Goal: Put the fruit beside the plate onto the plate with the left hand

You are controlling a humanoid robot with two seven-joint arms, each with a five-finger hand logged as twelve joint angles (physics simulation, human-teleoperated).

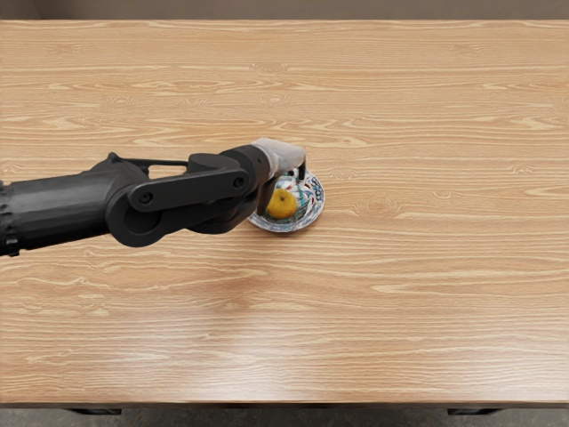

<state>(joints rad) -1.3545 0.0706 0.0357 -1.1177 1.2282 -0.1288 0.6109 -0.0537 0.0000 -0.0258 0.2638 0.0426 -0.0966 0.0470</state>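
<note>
Left hand (283,165) is hovering over the plate (316,201)
The yellow fruit (282,204) is lying on the plate, seemingly delivered; I cannot tell from here whether the hand is gripping it or is open.

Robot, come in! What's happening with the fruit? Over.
Left hand over plate, grip unclear. Yellow fruit inside plate rim, under hand. Right arm out of view.

Wood table (427,294), lt grain, horiz streaks, fills view

One head view, at a downward slant onto the table (427,311)
</note>
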